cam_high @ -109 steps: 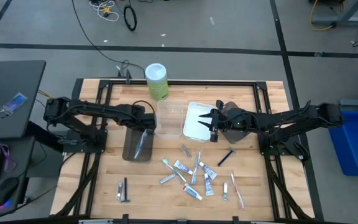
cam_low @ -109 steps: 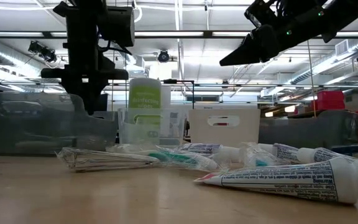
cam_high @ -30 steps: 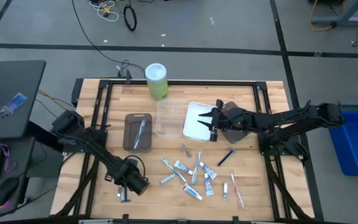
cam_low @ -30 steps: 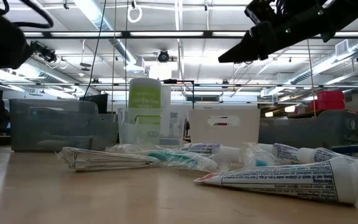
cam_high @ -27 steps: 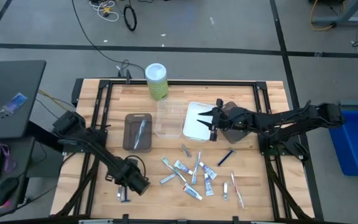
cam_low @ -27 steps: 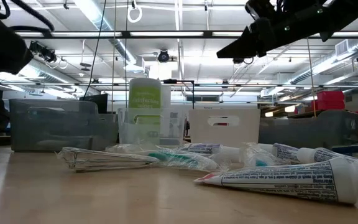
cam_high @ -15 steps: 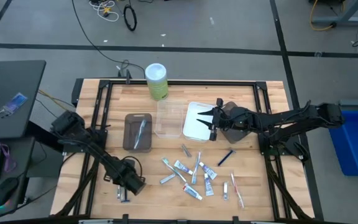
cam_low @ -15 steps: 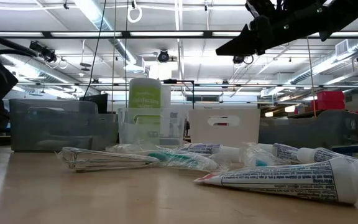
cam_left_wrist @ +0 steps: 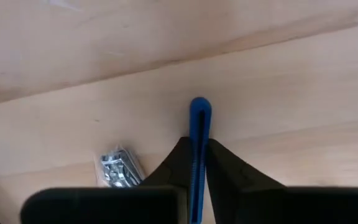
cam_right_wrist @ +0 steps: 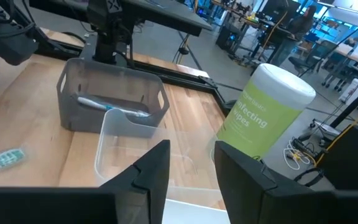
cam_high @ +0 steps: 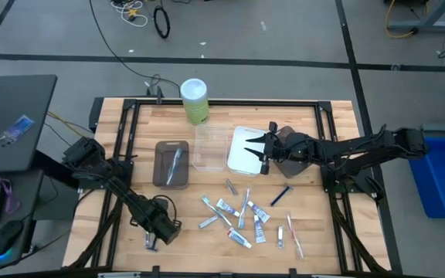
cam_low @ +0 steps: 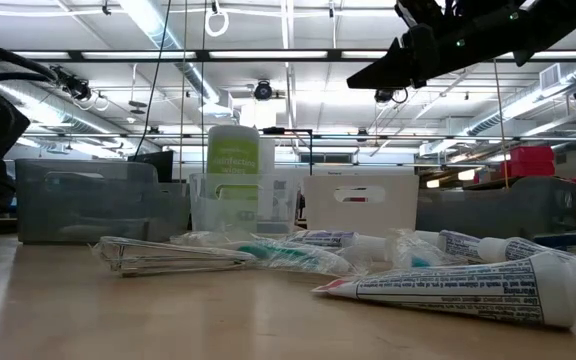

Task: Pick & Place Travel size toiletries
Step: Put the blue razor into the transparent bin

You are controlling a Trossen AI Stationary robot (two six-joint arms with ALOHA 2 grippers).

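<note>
High view looks straight down on the whole table (cam_high: 130,116). Low view sits at tabletop level, right up against the toothpaste tubes (cam_low: 468,285). Left wrist cam is super close to the wood; right wrist cam faces the green bottle (cam_right_wrist: 266,112), which the low view shares.

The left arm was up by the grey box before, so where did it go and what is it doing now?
The left gripper swung from the grey tray down to the table's near-left corner and closed its fingers around the dark blue stick. The right gripper, the other trays and the toiletry pile stayed put.
</note>
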